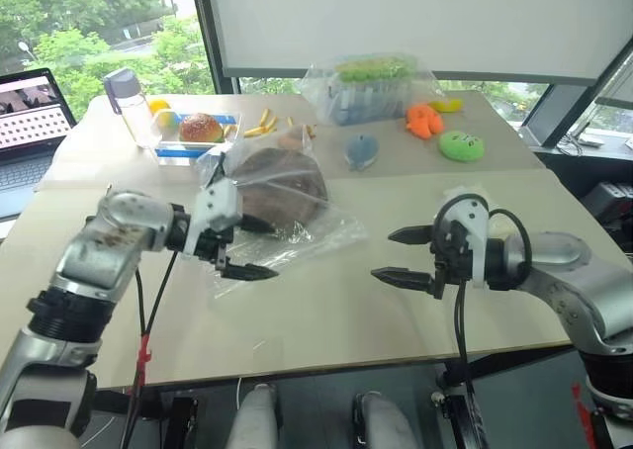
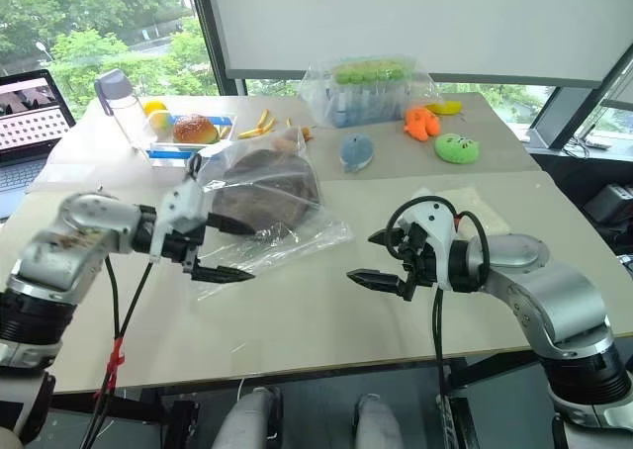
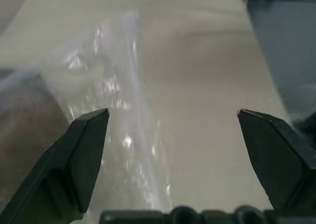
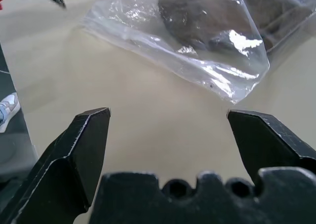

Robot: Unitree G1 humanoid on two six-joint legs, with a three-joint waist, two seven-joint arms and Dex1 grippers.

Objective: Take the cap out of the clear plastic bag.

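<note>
A dark brown, dome-shaped fabric cap (image 1: 282, 185) sits inside a crinkled clear plastic bag (image 1: 297, 233) on the pale wooden table (image 1: 326, 320). The left gripper (image 1: 249, 246), fingers spread and empty, hovers at the bag's left edge. The right gripper (image 1: 404, 255), likewise released, hangs to the bag's right.

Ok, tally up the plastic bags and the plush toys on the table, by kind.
Plastic bags: 2 — clear plastic bag holding the cap, bulgy bag.
Plush toys: 3 — blue-grey, orange, green.
Total: 5
</note>
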